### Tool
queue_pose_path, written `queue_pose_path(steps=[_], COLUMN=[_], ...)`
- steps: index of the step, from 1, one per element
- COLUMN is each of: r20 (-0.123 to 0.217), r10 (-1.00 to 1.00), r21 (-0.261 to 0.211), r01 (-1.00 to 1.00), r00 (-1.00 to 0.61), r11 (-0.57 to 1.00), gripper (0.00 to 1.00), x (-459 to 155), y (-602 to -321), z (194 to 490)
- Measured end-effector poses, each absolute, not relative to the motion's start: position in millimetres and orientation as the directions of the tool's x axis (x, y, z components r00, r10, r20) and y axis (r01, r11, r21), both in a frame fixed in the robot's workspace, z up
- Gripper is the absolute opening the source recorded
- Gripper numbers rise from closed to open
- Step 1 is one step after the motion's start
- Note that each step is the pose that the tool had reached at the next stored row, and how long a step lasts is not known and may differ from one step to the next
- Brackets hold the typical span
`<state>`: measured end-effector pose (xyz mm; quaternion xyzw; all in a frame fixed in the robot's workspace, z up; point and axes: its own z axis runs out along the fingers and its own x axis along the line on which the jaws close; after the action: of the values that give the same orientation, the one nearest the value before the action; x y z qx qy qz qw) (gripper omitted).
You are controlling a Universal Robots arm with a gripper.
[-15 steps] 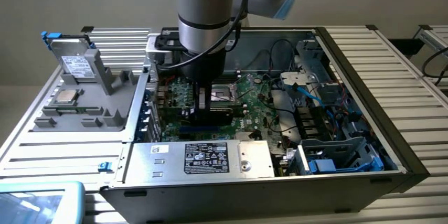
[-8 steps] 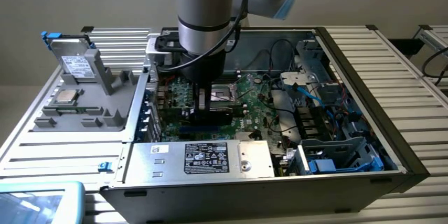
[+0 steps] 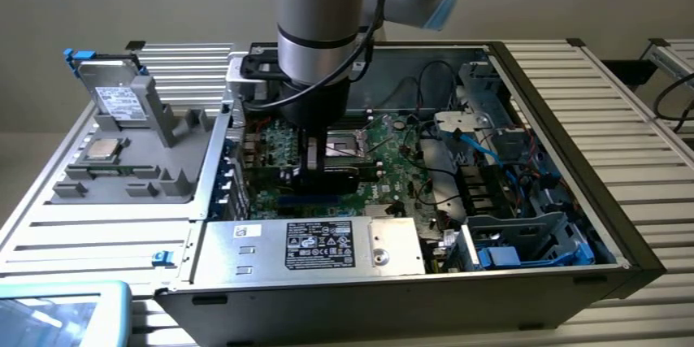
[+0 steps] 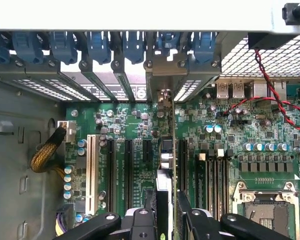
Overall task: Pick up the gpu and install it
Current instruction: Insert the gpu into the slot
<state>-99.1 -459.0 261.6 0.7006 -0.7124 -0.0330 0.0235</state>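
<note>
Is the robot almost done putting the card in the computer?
Picking up looks done: the jaws grip the gpu. It stands on edge inside the case, down at the motherboard slots. Left: letting go; whether it's fully seated I can't tell.

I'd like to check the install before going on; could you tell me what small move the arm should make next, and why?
Probably a gentle push straight down: the gripper grips the graphics card edge-on over a motherboard slot, its bracket lined up at the back; seating is unclear.
</note>
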Motion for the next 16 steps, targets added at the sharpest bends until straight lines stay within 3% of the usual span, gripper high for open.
queue_pose_path(steps=[16], r20=[-0.018], r10=[-1.0], r21=[0.104], r01=[-0.994], r00=[-0.017], r11=[0.016], gripper=[0.27], x=[-99.0], y=[-459.8], z=[260.6])
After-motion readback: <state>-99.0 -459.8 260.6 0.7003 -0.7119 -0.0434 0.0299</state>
